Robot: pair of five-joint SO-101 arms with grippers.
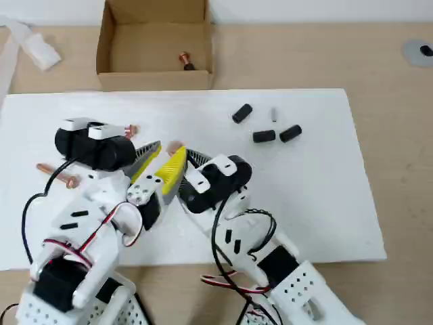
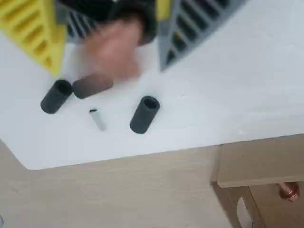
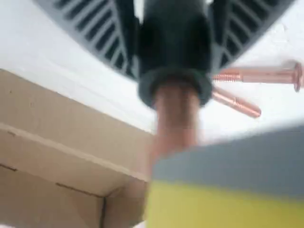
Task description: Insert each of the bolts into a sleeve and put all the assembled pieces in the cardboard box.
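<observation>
My right tool (image 3: 175,66) is clenched on a black sleeve (image 3: 175,33), held above the white sheet (image 1: 325,203) near the middle of the surface. A copper bolt (image 3: 173,118) stands in the sleeve's mouth with much of its shank showing, so I judge it only part way in. My left tool (image 2: 110,69) is at the bolt's other end, meeting the right one tip to tip. I cannot tell whether it grips the bolt or stands released around it.

The step in hand is the push home. To do it well I would hold the sleeve dead steady in the right tool and drive only along the bolt's own line. Any sideways lean is likely to jam the shank or twist the sleeve in its grip. A slow, short stroke until the head meets the sleeve's rim should do. The left tool should draw off only once the bolt sits firm, since the piece hangs in the air and could drop out.

After that the piece goes to the cardboard box (image 1: 101,54) at the far edge, left of centre, where one assembled piece (image 1: 185,61) lies. Three loose sleeves (image 1: 264,136) lie on the sheet to the right beside a small grey pin (image 1: 274,114), and loose bolts (image 1: 47,167) lie at the left — most of the work is ahead.
</observation>
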